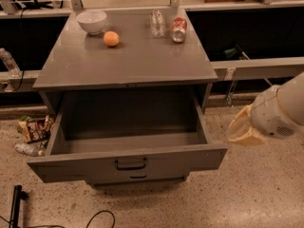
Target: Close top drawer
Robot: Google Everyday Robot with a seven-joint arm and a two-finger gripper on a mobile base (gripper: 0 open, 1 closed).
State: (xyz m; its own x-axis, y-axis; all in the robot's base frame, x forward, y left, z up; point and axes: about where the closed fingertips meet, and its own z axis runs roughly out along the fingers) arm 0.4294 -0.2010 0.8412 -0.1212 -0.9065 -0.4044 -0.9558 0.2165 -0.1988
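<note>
Camera view, single station. The top drawer [127, 141] is seen pulled well out from the grey cabinet [128, 61], with its front panel standing forward of the cabinet face and its small black bar handle [130, 164] set at the panel's centre. The drawer's side walls are seen running back under the cabinet top's front edge. A shallower drawer front with a similar handle [137, 176] is glimpsed just below the overhanging panel. On the cabinet top, a white bowl [91, 21] and an orange [111, 38] are noted toward the rear left; a clear glass [157, 23] and a red can [178, 29] are noted at the rear right, all well back from the front edge. The gripper [244, 127] is carried on the white arm [285, 106] to the right of the drawer, near its right front corner but apart from it; whether it is spread or closed cannot be told. A strip of speckled floor [237, 189] is seen between the drawer corner and the gripper and across the front. On the left, a snack bag [34, 128] is seen lying on the floor beside the drawer's side wall, and a black cable [99, 217] is seen in front.
</note>
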